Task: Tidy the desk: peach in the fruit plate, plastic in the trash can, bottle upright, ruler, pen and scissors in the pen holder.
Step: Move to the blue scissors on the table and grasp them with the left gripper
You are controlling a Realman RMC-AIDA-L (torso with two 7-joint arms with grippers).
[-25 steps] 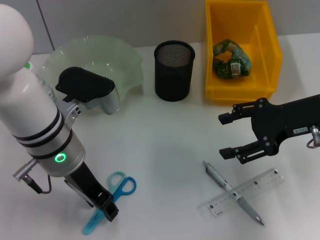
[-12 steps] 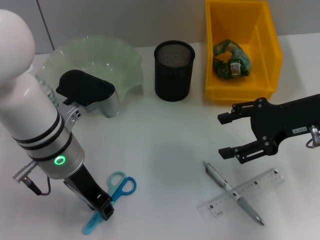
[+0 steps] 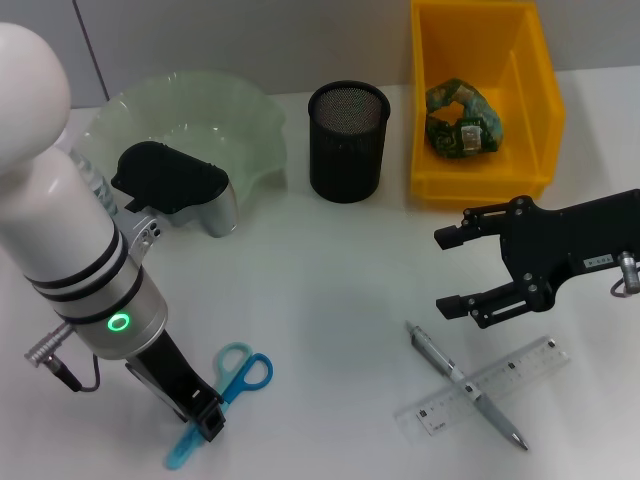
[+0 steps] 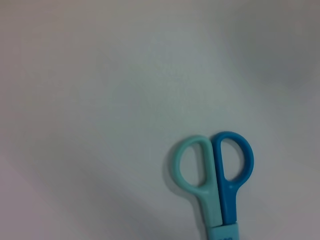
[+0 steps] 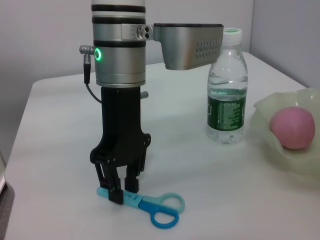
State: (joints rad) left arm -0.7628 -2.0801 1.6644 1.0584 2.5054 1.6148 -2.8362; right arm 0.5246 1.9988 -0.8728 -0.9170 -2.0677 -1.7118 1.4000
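The blue scissors lie flat on the table at the front left, with both handle loops showing in the left wrist view. My left gripper is down on their blade end. In the right wrist view its fingers sit on either side of the blades and are shut on the scissors. My right gripper hovers open above the pen, which lies across the clear ruler. The pink peach lies in the fruit plate. The bottle stands upright. Crumpled plastic lies in the yellow trash can.
The black mesh pen holder stands at the back centre, between the plate and the yellow bin. My left arm's white body hides most of the bottle in the head view.
My left gripper has shifted slightly left over the scissors' blades and its tip looks narrower. The scissors and my right arm have not moved.
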